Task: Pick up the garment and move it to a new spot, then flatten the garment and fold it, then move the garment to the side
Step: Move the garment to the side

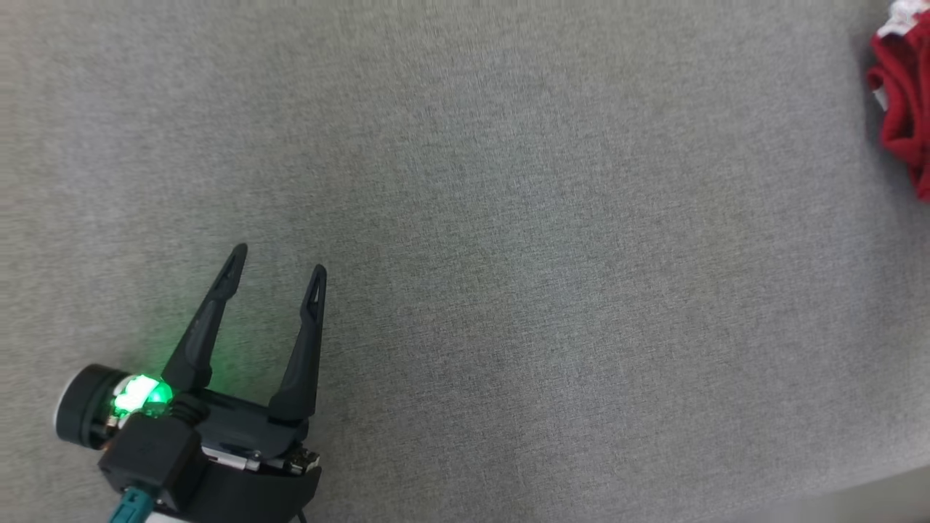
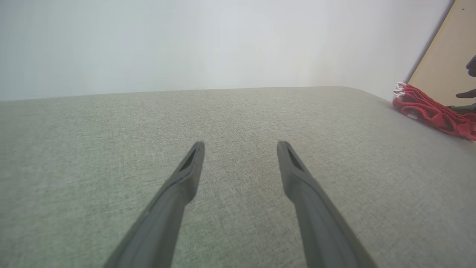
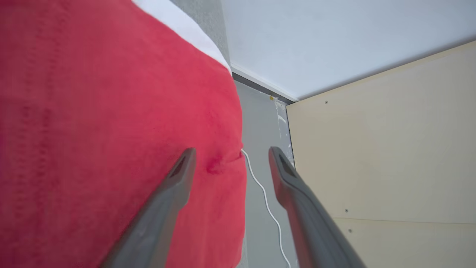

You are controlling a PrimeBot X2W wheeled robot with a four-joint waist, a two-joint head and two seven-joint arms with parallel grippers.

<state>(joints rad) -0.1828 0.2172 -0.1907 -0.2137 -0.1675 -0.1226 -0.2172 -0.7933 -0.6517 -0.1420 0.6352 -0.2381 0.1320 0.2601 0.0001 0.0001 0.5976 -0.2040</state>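
Garment [image 1: 904,102] on grey surface [image 1: 508,218], far right | left tool [image 1: 278,260] spread, empty | right tool [image 3: 231,150] spread, at garment

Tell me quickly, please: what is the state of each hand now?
Left hand: open, holding nothing.
Right hand: open, not gripping; the red garment is right beside it.

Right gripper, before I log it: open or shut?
Open: the right gripper shows fingers apart, the red garment unpinched beside them.
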